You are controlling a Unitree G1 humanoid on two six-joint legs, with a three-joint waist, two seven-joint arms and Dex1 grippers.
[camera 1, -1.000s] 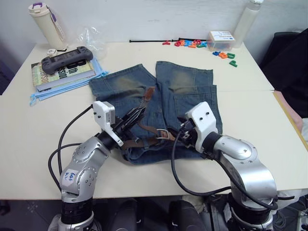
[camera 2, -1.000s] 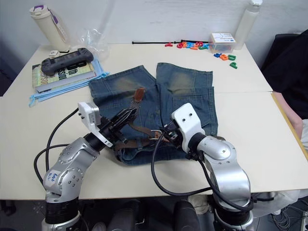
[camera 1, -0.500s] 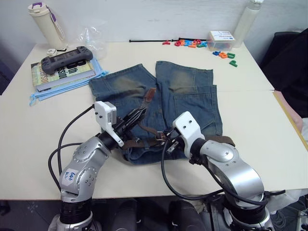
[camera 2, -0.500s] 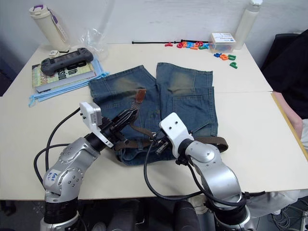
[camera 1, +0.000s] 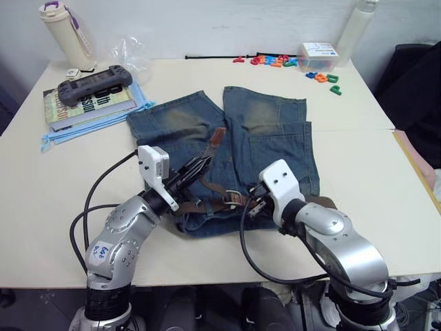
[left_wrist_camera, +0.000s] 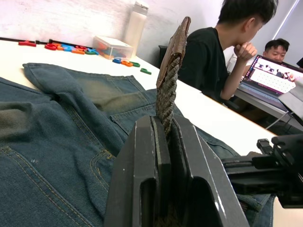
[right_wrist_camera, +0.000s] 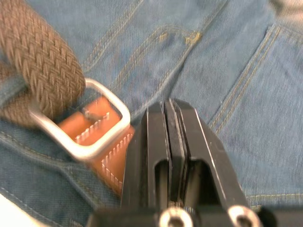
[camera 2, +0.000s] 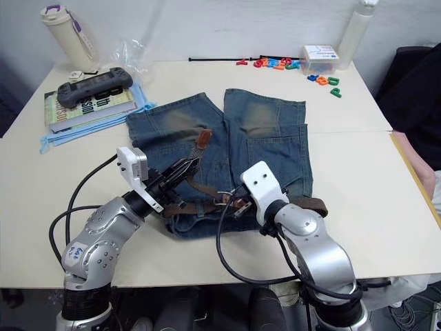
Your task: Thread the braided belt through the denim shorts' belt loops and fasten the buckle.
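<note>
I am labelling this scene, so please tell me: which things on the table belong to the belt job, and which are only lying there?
Belongs to the job:
braided belt, clamped in the left hand
buckle, beside the right hand
denim shorts

Only lying there:
game controller on a book
light blue cloth
coloured letters
plastic box
two bottles
black cord

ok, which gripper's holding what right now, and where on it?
Left gripper is shut on the braided belt, clamping the strap a little below its leather tip end. Right gripper is shut beside the buckle, holding nothing.
</note>
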